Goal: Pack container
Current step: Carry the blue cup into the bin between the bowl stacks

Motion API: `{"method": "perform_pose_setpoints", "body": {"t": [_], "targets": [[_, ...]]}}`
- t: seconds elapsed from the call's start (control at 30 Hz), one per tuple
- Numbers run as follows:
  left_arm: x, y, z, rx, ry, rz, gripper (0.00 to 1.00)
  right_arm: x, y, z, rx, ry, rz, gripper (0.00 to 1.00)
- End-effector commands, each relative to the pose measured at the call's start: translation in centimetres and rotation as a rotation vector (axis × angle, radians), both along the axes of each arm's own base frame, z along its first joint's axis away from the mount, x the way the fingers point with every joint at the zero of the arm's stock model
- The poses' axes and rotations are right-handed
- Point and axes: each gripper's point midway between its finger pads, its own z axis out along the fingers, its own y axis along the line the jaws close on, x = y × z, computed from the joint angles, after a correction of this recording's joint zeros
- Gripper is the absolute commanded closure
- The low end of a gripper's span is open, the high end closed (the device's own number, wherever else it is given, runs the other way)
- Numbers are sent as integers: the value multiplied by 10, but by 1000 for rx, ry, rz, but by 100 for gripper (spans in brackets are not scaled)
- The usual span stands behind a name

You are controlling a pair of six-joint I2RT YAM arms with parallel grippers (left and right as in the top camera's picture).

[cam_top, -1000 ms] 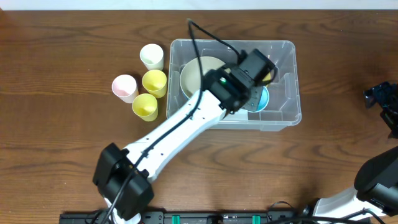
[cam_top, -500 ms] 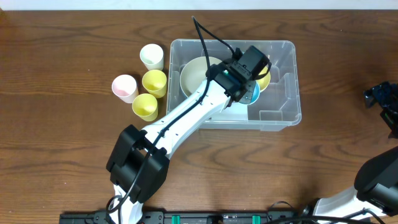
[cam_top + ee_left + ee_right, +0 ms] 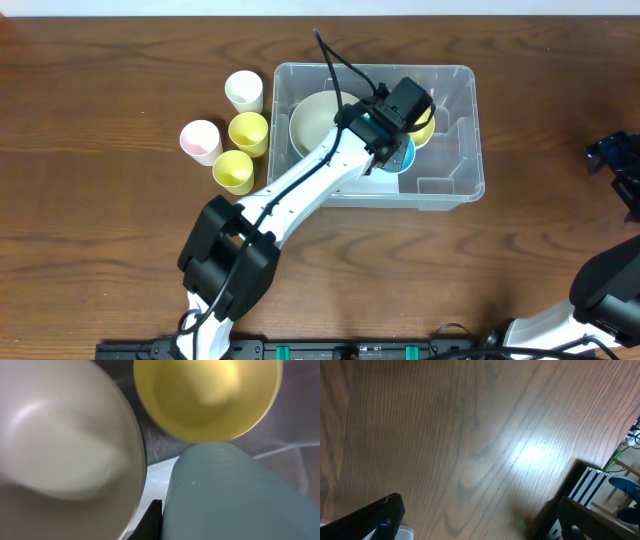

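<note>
Two arms at one wooden table, only the left at work. Mid-table, toward the far edge: the container, clear-walled, upright, open on top, already holding three bowls.

Reaching into it from the near side, the left arm. Swung within the last second: dark shoulder block further right, wrist a little up and left, now over the bin's middle.

Inside, biggest first:
- cream bowl, filling the left half;
- yellow bowl, toward the far right;
- blue bowl, nearer than the yellow, under the wrist, its visible part a shade further left than a second ago.

Judged from that shift: blue bowl being eased into place beside the other two. Packing well along, not finished.

Just beside the container's left wall, four cups bunched together and not yet packed: white cup, pink cup, yellow cup, second yellow cup. Probably next in, with little bare floor left for them beyond the right-hand end and the bowls' own hollows. Arm itself across the near wall, in the way of any approach from that side.

Left gripper low over the blue bowl. In the wrist view, bowl pressed right up to the lens, one dark finger at its edge, the other hidden. Cannot tell whether clamped on the rim or merely alongside.

Right gripper parked at the far right over bare wood, fingers spread wide, nothing between.
</note>
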Motion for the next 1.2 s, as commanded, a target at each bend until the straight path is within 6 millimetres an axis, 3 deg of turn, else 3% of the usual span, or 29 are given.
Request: {"method": "perform_pose_setpoints", "body": {"t": [0.0, 0.33, 0.6, 0.7, 1.07, 1.17], "targets": [[-1, 0, -8, 11, 24, 6, 94, -2, -3, -1, -10, 5, -18, 1], [-5, 4, -27, 49, 64, 7, 94, -2, -3, -1, -10, 5, -18, 1], [-6, 4, -27, 51, 66, 7, 93, -2, -3, -1, -10, 5, -18, 1], [-6, 5, -27, 52, 67, 6, 86, -2, -3, -1, -10, 5, -18, 1], [-6, 5, -27, 53, 67, 6, 84, -2, -3, -1, -10, 5, -18, 1], [0, 6, -24, 45, 55, 9, 74, -2, -3, -1, -10, 5, -18, 1]]}}
